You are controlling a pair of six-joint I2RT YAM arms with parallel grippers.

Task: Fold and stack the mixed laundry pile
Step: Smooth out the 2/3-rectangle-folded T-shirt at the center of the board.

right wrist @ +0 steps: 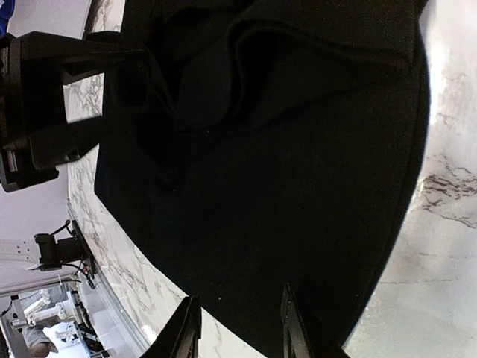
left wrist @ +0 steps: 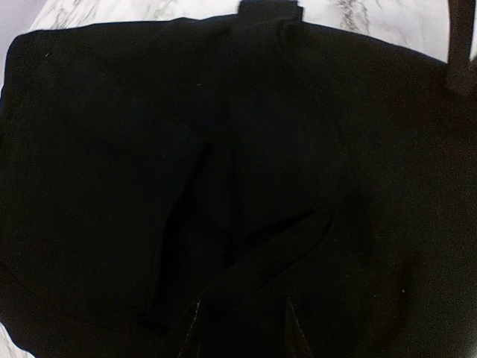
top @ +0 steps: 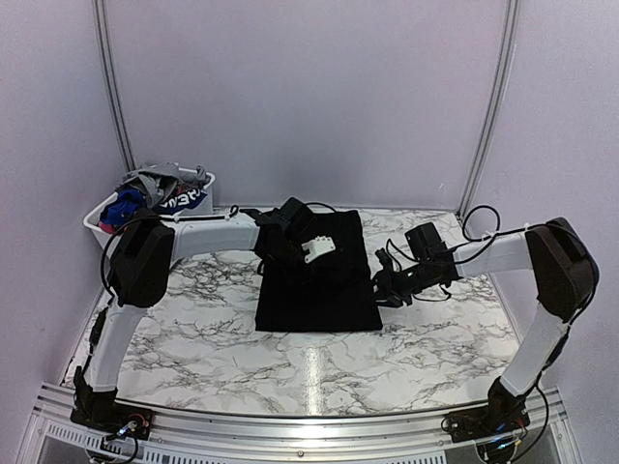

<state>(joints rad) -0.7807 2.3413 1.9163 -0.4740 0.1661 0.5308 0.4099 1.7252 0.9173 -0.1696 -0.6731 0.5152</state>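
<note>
A large black garment [top: 319,285] lies folded in a rectangle on the marble table. My left gripper [top: 288,259] is down on its upper left part. In the left wrist view black cloth [left wrist: 223,149] fills the frame, and a ridge of it runs between the barely visible fingers [left wrist: 190,328] of the left gripper [left wrist: 242,332]. My right gripper [top: 383,288] is at the garment's right edge. Seen from the right wrist, the right gripper [right wrist: 240,332] has its jaws apart over the flat cloth edge [right wrist: 298,224]. The rest of the mixed laundry pile [top: 160,188] sits in the basket.
A white plastic basket [top: 97,220] stands at the back left corner. The left arm [right wrist: 45,112] shows at the top left of the right wrist view. Black cables [top: 479,220] lie near the right arm. Bare marble [top: 319,372] stretches in front of the garment.
</note>
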